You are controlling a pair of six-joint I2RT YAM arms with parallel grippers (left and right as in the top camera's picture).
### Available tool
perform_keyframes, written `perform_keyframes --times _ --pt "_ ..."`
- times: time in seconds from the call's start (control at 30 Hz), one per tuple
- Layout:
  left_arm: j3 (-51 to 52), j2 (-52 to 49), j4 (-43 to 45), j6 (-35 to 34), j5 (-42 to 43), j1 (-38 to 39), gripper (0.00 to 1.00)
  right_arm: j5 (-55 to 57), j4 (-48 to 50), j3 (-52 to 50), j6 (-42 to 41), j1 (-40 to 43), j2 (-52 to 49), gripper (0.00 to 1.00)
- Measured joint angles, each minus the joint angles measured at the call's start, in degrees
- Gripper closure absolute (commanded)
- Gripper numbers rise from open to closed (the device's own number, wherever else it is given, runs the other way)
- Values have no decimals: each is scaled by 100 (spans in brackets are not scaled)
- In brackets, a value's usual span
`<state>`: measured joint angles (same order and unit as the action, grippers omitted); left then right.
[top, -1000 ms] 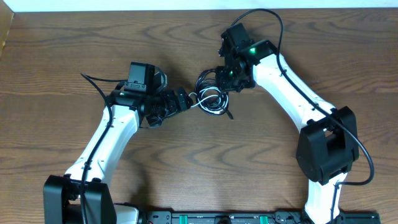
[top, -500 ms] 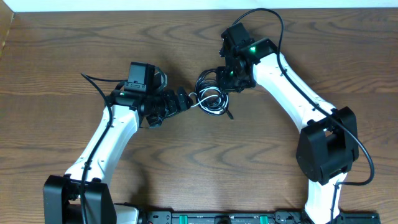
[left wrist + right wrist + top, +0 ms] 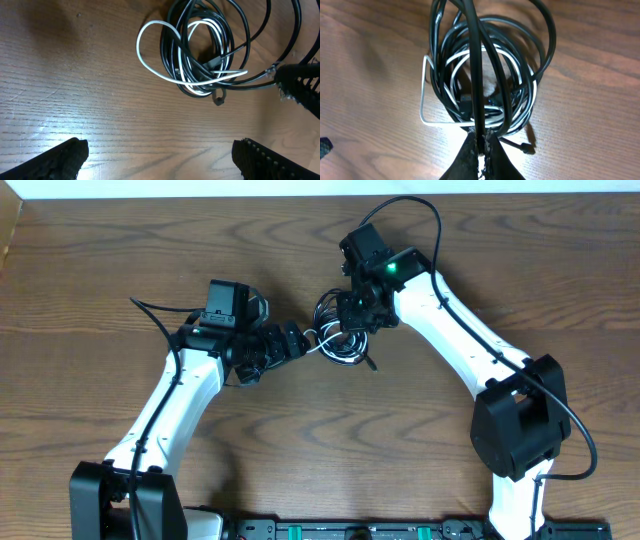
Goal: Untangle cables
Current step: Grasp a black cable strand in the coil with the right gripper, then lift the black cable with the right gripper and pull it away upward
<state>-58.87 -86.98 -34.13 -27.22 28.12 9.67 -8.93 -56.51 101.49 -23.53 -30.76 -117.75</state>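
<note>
- The cables lie in one knotted bundle on the table, just above its middle. Black loops are wound round each other, and the white cord is threaded through them.
- The white cord bulges out of the bundle towards 9 o'clock in the overhead view. A small plug pokes out loose at about 5 o'clock.
- The right gripper sits at the bundle's 12 o'clock. Its jaws are pinched tight on a single black strand, which runs straight from the fingertips across the coil.
- My guess is that it holds this one strand so it can draw it clear of the rest.
- The left gripper hangs at the bundle's 9 o'clock with its jaws spread wide and nothing in them, just short of the white loop.
- It looks placed to pin or take the bundle while the other arm pulls.
- In the way: the held strand passes over the other loops and under some, so a straight pull may drag the whole knot along or tighten it.
- Around them there is only bare wood. The thick arm cord arches over the right arm at 1 o'clock, well clear of the bundle.
</note>
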Motion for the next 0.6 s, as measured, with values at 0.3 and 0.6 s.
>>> perform_keyframes --times 0.3,0.6 --pt "0 0 -33 0 -2 0 2 -186 -83 188 -11 46 35 99" --pt "0 0 -31 0 -2 0 2 -527 0 710 4 306 1211 99"
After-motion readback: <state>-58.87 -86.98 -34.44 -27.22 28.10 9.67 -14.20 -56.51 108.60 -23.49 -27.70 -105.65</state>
